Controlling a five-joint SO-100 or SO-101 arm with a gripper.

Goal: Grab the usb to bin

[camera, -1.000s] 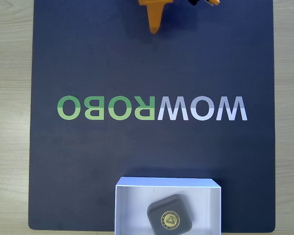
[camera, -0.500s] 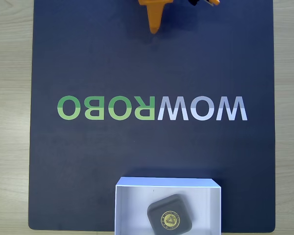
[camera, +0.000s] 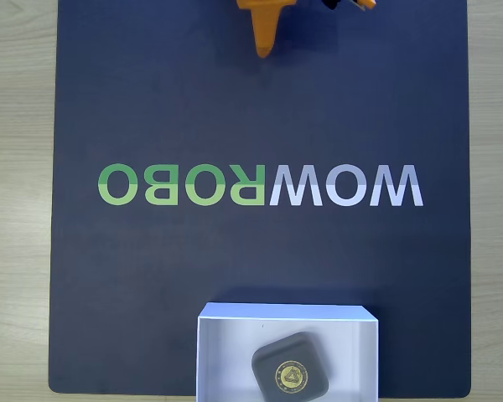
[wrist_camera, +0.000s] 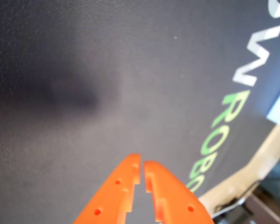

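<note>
Nothing had moved: the tool [wrist_camera: 142, 164], jaws together and empty, sat far across the mat [camera: 151, 276] from the usb [camera: 291, 374], which lay inside the bin [camera: 226, 352].

1. Fixed view: even, bright diffuse light; sharp focus; no glare on the dark mat [camera: 260, 126].
2. Faint soft shadow along the bin [camera: 203, 352] wall at 12 o'clock.
3. Wrist view: soft throughout; tool [wrist_camera: 142, 164] blurred at 6 o'clock; diffuse dark shadow toward 9 o'clock.
</note>
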